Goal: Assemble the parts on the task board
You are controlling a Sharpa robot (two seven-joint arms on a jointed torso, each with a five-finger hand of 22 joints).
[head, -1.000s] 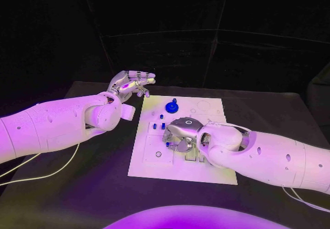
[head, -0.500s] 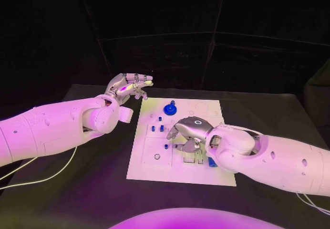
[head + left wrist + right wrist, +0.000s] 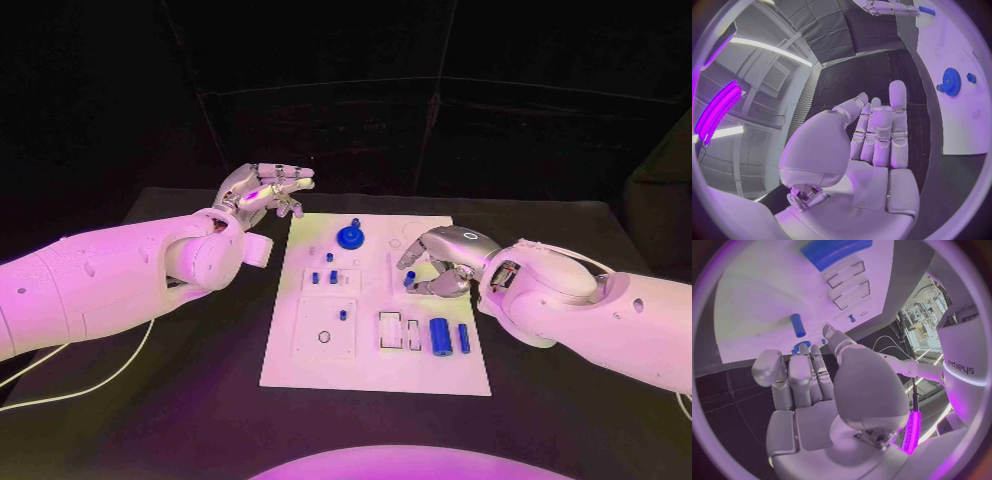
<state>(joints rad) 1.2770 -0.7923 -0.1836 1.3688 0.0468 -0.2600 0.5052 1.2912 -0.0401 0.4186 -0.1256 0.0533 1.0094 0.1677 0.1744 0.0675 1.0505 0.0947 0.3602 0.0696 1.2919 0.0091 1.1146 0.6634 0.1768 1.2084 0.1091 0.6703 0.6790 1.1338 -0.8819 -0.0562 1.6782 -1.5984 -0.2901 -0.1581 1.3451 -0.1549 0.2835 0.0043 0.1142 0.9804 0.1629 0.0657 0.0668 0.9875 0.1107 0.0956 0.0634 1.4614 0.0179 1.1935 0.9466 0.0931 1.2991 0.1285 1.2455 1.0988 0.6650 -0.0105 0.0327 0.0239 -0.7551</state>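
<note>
Right hand point(image 3: 440, 262) reaches for a small blue peg point(image 3: 408, 277) on the task board point(image 3: 368, 360); keep it upright, align with its hole. Left hand point(image 3: 264, 190) empty, fingers loosely apart.

You see a dim scene under violet light. The task board point(image 3: 378, 300) glares pale against the black desk point(image 3: 577, 300). Both wrist views bend straight edges strongly, and bright lamp strips shine at their rims.

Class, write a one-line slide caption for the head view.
Right hand reaches for a small blue peg on the white task board; left hand hovers beside it.
</note>
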